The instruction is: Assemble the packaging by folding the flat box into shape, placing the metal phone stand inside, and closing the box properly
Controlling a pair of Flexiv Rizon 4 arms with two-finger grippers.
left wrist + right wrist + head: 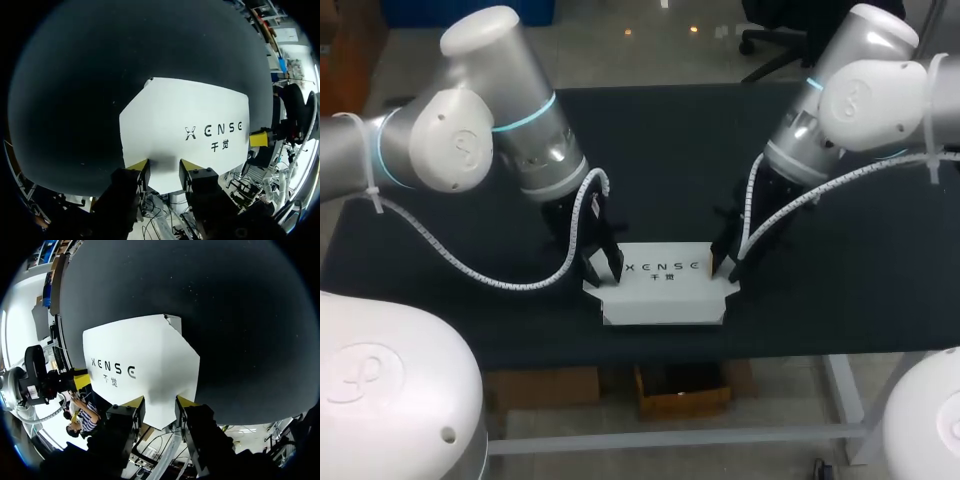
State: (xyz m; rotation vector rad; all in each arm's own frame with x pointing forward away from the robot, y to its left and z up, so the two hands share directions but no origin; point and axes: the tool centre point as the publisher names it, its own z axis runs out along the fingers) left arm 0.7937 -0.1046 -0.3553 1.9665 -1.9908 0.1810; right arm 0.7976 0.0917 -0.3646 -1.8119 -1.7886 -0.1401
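A white box with dark print on its upper face lies near the front edge of the black table. My left gripper stands at the box's left end and my right gripper at its right end. In the left wrist view the yellow tips of that gripper stand apart over the near edge of the box, with white card showing between them. The right wrist view gives the same picture: its gripper is open over a corner of the box. No metal phone stand is in view.
The black mat stretches bare to the back and to both sides of the box. The table's front edge runs just below the box. My other arm's yellow tip shows at the box's far end in each wrist view.
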